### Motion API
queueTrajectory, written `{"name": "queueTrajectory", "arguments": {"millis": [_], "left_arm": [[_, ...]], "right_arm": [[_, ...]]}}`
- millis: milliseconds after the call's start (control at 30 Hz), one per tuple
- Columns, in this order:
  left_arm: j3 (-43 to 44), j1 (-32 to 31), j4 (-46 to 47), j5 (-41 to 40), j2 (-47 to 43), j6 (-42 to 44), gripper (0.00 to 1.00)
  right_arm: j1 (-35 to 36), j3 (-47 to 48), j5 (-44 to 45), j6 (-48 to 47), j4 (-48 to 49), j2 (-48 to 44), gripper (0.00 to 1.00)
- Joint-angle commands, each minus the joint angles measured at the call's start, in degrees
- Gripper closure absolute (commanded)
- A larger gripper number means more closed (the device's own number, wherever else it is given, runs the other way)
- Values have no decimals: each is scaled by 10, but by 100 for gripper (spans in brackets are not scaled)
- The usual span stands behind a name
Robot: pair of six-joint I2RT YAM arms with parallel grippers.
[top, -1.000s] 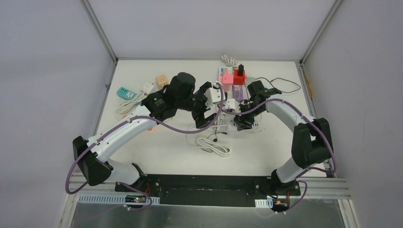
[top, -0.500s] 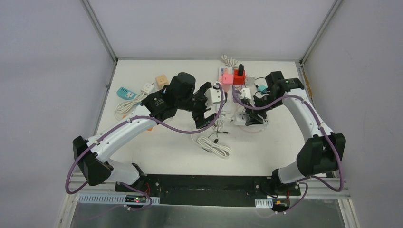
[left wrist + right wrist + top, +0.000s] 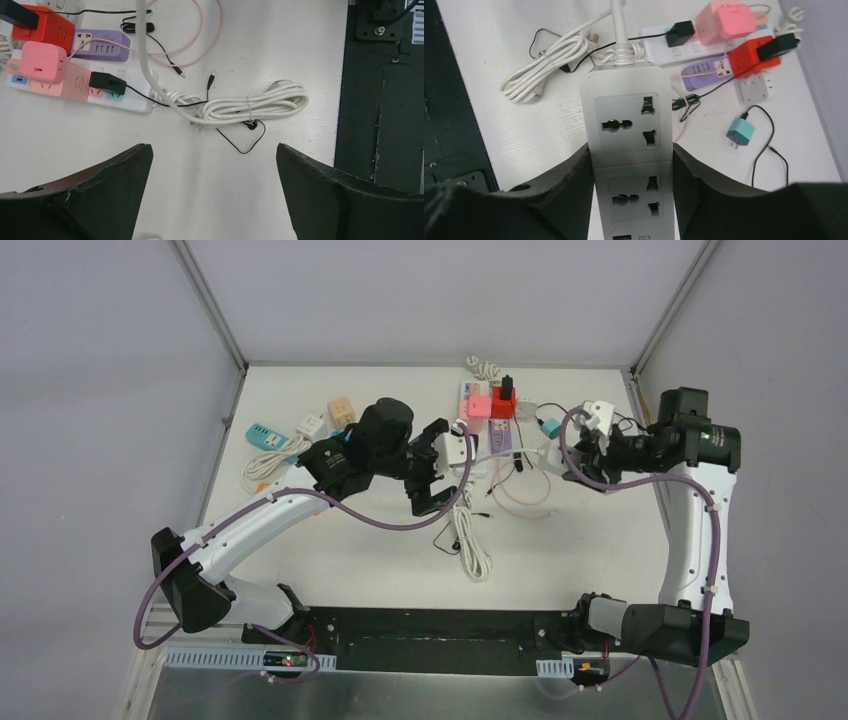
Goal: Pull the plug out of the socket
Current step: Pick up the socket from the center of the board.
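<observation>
The right pincer (image 3: 629, 155) clamps a white plastic power strip (image 3: 626, 110) by its long sides, lifted off the white bench (image 3: 280, 35). The left pincer (image 3: 212, 147) hangs wide open with nothing between its fingers. Straight ahead of it lies a coiled white cable (image 3: 255, 102). The held strip's cord (image 3: 145, 50) crosses down to that coil. Ahead and to the left, a black plug (image 3: 106, 82) sits in a white-and-pink strip (image 3: 75, 90), with a pink cube adapter (image 3: 44, 61), a red cube adapter (image 3: 47, 27) and a purple USB strip (image 3: 102, 44) crowded just beyond.
</observation>
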Motion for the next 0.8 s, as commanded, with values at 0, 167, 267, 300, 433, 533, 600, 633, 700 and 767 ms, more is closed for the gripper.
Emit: {"name": "queueTrajectory", "arguments": {"millis": [0,167,267,300,433,533,600,633,700,767], "left_arm": [[-6,-9,11,0,-28,14,1],[-6,-9,10,1,-30,16,1],[-6,-11,10,2,-29,17,1],[-6,-11,10,2,-30,17,1],[-7,-12,10,5,-34,17,1],[-11,-13,10,5,-39,19,1],[-14,-13,10,2,-43,22,1],[-16,-13,10,1,-44,23,1],[-18,-13,11,1,-45,25,1],[-17,-13,11,2,-45,25,1]], "right_arm": [[-30,62,-76,68,15,-16,100],[-40,132,-63,146,29,-6,100],[-42,187,-50,199,34,3,100],[-42,206,-41,218,39,6,100],[-43,272,8,294,68,16,100],[-45,306,40,340,92,20,100],[-46,328,58,361,100,21,100],[-47,337,69,373,106,21,100],[-49,355,92,391,114,23,100],[-50,376,118,408,122,26,100]]}}
